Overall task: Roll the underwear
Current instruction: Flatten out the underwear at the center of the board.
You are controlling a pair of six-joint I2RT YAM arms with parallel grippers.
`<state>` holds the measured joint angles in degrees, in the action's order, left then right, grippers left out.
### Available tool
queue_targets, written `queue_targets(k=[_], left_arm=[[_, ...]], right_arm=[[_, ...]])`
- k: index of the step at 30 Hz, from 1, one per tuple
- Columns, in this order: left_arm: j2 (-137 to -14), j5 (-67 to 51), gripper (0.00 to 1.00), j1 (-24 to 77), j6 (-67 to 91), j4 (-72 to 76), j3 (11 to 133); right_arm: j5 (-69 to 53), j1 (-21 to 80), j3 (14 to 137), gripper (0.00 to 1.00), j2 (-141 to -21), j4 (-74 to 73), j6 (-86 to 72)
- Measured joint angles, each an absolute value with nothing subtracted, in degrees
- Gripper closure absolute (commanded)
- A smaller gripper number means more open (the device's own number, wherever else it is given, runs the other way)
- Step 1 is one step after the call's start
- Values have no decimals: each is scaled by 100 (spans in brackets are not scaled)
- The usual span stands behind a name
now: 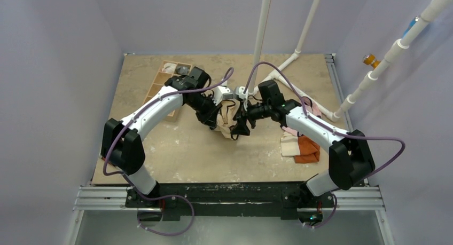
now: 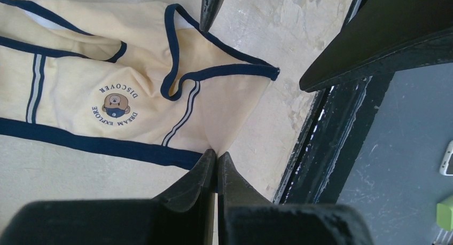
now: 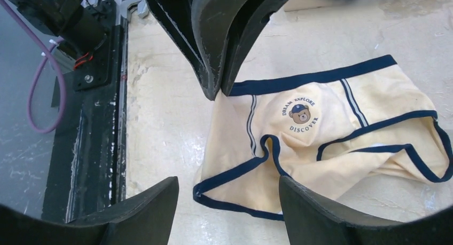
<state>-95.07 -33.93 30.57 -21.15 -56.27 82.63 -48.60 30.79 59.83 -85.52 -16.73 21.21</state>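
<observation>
The underwear (image 2: 133,85) is tan-beige briefs with navy edging and a round bear print, lying crumpled on the table. It also shows in the right wrist view (image 3: 320,122) and in the top view (image 1: 228,132) between both arms. My left gripper (image 2: 216,155) is shut on the corner by the navy waistband; its closed fingers (image 3: 219,47) show in the right wrist view. My right gripper (image 3: 227,202) is open and empty, its jaws standing either side of a leg-hole edge just above the fabric. In the top view the left gripper (image 1: 215,117) and right gripper (image 1: 240,125) nearly touch.
A wooden compartment tray (image 1: 165,79) stands at the back left. Pink briefs (image 1: 315,109) and orange and cream folded cloths (image 1: 302,146) lie at the right under the right arm. White pipes (image 1: 262,37) rise at the back. A black rail (image 2: 320,122) runs along the near edge.
</observation>
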Motion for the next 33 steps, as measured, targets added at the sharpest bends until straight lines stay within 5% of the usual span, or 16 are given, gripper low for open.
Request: queue_targets(k=[10,18,21,28,33], left_arm=[[-9529,-4064,100,2812,-1931,-5621,8326],[-9529,-4327,100,2731,-1855,-5570,8326],[-9529,-4386,100,2703,-1855,-5557,8324],[-9524,-4515,100,2469,-1859,-5680,8405],[-9559,-4565,100,2165,-1957,-6289,9633]], right_arm=[[-4722,3188,5848,35,-8591,-1413,1984],[-4727,3199,5848,77,-8766,-1380,1907],[-4720,3214,5850,100,-8814,-1428,1920],[-4545,3223,6495,100,-8781,-1935,2064],[-3999,3225,7981,100,-8779,-2421,2115]])
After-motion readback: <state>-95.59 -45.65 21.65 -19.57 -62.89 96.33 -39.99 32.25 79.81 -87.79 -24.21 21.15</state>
